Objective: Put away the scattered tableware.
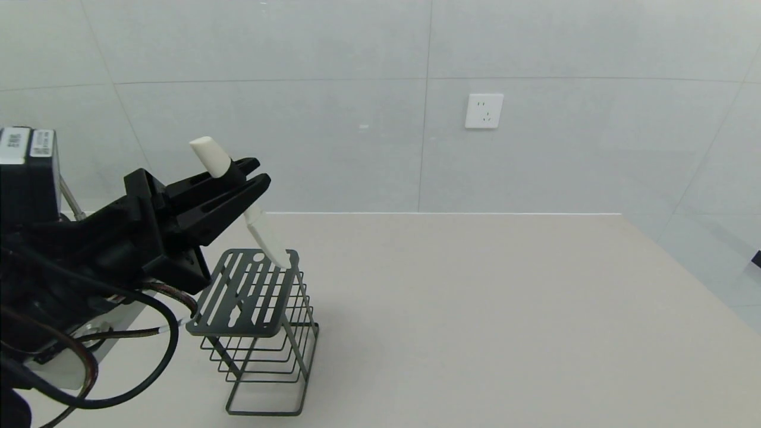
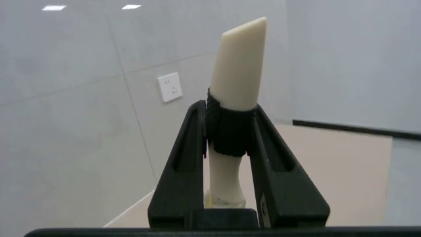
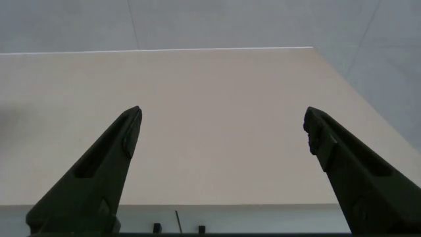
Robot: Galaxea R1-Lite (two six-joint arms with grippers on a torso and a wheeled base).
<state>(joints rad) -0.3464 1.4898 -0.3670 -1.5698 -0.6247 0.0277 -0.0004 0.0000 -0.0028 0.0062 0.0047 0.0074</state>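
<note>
Because your left gripper [image 1: 247,177] clenches the cream-white long-handled utensil [image 1: 269,239] at a tilt, its tip may miss the dark slotted wire rack [image 1: 244,297]; your right gripper [image 3: 220,138] hangs spread open.

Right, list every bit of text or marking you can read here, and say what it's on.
Nothing legible.
White labels on the black box beside the left arm: print too small to read.
Wall socket: only pin holes, no print.
White knife, left end effector, slotted rack: no markings seen.
</note>
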